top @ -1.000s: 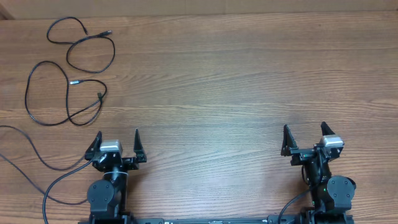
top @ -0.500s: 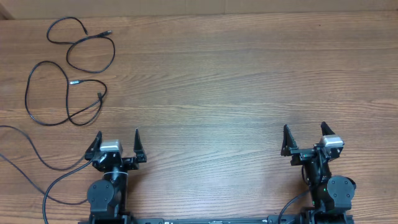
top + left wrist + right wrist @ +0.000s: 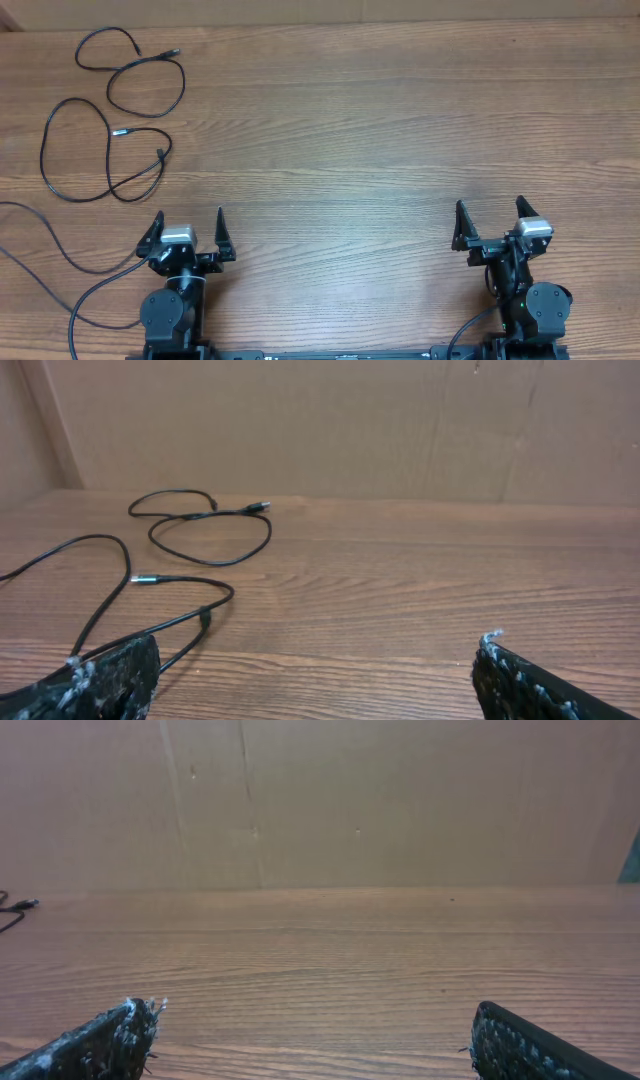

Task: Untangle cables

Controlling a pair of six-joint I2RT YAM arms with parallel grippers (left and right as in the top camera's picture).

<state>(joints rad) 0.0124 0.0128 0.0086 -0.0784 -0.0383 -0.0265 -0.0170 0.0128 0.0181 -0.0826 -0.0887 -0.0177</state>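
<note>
Cables (image 3: 118, 129) loose at far left, grippers empty.
They loop on the wooden table (image 3: 350, 150), well apart from the left gripper (image 3: 189, 215); it and the right gripper (image 3: 489, 204) stand spread wide, holding nothing.

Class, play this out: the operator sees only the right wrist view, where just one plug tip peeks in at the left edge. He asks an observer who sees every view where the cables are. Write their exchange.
Operator: Where are the cables?
Observer: The cables lie at the table's far left corner, ahead of the left pincer.
Operator: Are they knotted together?
Observer: No. In the overhead view the upper cable and lower cable lie apart.
Operator: Is the left pincer busy?
Observer: No, it is open and holds nothing.
</note>
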